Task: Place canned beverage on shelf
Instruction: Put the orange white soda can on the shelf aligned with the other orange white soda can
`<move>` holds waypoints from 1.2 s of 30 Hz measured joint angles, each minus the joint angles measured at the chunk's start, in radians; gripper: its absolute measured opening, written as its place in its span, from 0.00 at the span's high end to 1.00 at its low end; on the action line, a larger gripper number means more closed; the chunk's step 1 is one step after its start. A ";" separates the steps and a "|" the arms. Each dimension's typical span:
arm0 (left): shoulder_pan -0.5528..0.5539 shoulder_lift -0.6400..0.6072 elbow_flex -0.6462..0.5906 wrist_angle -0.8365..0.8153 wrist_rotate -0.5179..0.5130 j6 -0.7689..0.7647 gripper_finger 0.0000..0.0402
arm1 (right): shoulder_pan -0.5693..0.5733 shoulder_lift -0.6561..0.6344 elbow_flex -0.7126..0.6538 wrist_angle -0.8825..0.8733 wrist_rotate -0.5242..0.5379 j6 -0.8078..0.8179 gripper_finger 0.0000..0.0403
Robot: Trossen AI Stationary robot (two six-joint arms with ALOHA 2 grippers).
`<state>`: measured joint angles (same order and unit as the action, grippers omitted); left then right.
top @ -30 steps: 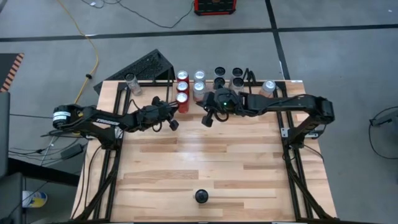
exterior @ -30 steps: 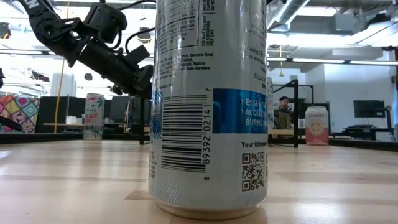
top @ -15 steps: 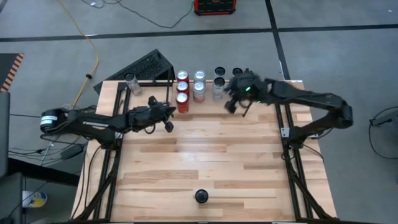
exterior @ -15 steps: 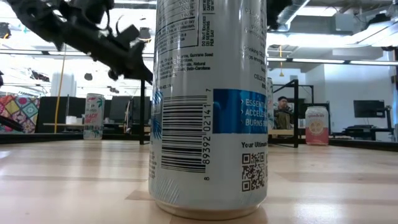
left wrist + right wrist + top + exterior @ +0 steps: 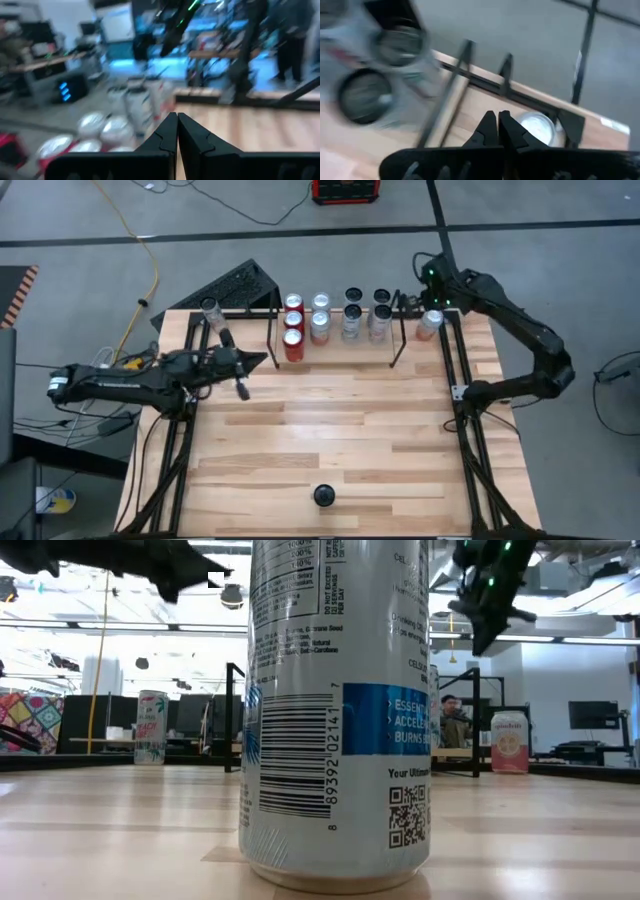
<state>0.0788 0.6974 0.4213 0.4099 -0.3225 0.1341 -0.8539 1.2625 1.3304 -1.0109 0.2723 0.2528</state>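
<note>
The shelf [image 5: 397,340], a low black rod rack, stands at the table's far edge and carries several upright cans: red [image 5: 293,337], silver [image 5: 320,322] and dark-topped [image 5: 352,315]. A pale can [image 5: 430,321] stands on the table just right of the shelf. My right gripper [image 5: 419,300] hangs shut above that can's left side; in the right wrist view the can's top [image 5: 536,129] shows beside my shut gripper [image 5: 498,122]. My left gripper [image 5: 260,361] is shut and raised over the table's left part, left of the shelf, and points toward it. The left wrist view shows it [image 5: 176,127].
A tall can [image 5: 335,710] stands alone near the table's front edge [image 5: 323,496] and fills the low view. Another can [image 5: 209,308] stands at the far left corner. Black rails [image 5: 462,410] run along both table sides. Bare wood lies between the shelf and the front can.
My right gripper has swung from the front of the shelf's middle toward the table's far right corner, turning as it went, and now hangs over the pale can. My left gripper has drawn back toward the table's left edge and risen. Both stay shut.
</note>
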 joint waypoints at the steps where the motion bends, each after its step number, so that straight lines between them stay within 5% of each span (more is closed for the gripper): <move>1: 0.000 -0.026 0.000 -0.002 0.029 0.000 1.00 | -0.028 0.017 0.000 -0.003 -0.005 0.006 0.97; 8: 0.000 -0.151 0.000 -0.111 0.115 -0.047 1.00 | -0.175 0.155 0.000 -0.078 -0.012 0.073 0.82; 16: 0.000 -0.179 0.000 -0.161 0.088 -0.066 1.00 | -0.172 0.225 0.010 -0.110 -0.005 0.086 0.59; 26: 0.000 -0.179 0.000 -0.161 0.073 -0.048 1.00 | -0.197 0.232 0.040 -0.137 -0.062 -0.087 0.25; 36: 0.000 -0.179 0.000 -0.180 0.075 -0.084 1.00 | -0.209 0.317 0.039 -0.150 -0.089 -0.168 0.18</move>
<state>0.0784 0.5186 0.4210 0.2294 -0.2478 0.0505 -1.0626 1.5790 1.3697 -1.1609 0.1837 0.0848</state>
